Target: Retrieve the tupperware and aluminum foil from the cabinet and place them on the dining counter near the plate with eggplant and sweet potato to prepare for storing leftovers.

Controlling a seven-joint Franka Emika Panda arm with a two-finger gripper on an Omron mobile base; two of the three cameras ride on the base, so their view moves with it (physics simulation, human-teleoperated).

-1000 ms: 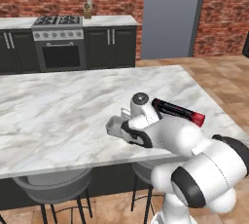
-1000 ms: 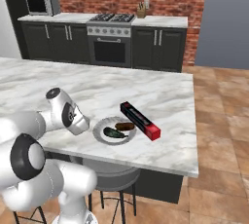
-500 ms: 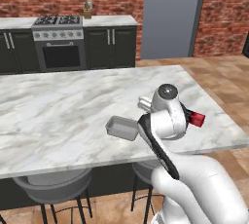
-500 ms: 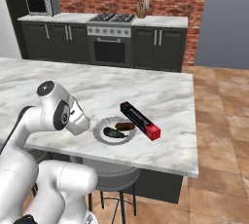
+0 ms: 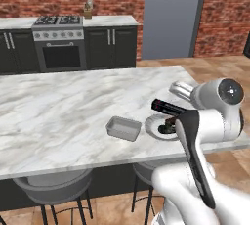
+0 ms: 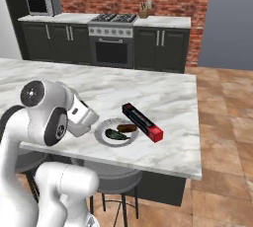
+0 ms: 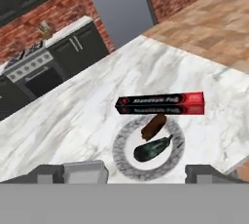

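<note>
Two task items lie on the dining counter point(image 5: 58, 116) — tupperware point(image 5: 123, 128) and aluminum foil point(image 6: 142, 122) flanking the plate point(image 6: 116, 132) — while the gripper point(image 7: 125, 173) hangs spread wide, holding nothing.

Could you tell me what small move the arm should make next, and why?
Probably just draw the open gripper up and back. The tupperware and aluminum foil both already lie on the dining counter beside the plate, and nothing is held.

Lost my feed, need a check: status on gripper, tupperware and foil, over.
Gripper open, holding nothing. Tupperware and aluminum foil on the dining counter, either side of the plate. No obstruction.
</note>
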